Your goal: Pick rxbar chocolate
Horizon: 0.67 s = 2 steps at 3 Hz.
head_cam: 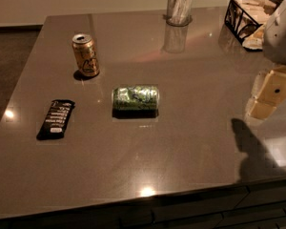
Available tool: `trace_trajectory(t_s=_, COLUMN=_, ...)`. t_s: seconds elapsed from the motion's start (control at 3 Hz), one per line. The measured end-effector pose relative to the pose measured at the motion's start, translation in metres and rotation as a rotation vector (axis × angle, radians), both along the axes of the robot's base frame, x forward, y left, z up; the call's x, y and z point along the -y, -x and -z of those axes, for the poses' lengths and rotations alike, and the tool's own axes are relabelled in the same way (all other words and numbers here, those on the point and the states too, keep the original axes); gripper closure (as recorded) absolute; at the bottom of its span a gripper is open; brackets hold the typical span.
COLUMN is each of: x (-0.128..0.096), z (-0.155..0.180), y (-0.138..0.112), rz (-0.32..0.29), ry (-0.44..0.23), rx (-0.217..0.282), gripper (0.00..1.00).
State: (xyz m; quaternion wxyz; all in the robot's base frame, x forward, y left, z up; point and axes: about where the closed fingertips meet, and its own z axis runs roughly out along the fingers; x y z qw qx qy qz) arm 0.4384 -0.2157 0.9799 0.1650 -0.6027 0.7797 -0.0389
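Note:
The rxbar chocolate (56, 119) is a flat black bar with white lettering. It lies on the grey table (148, 161) near the left edge, with its small white label at the near end. A green can (135, 97) lies on its side mid-table. A gold can (86, 55) stands upright behind and left of it. My gripper (266, 99), beige under a white arm housing (282, 30), hovers at the right edge of the view. It is far to the right of the bar and nothing shows in its grasp.
A clear cup of utensils (178, 6) stands at the back centre. A black wire basket of packets (248, 15) sits at the back right. The arm's shadow (250, 149) falls on the table's right front. The front edge (143, 202) runs close below, and floor lies beyond the left edge.

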Motion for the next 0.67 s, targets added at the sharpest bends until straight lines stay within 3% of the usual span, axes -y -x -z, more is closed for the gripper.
trace_trajectory(t_s=0.67, x=-0.021, z=-0.006, y=-0.013, rz=-0.054, ry=-0.025, rx=0.009, gripper=0.0)
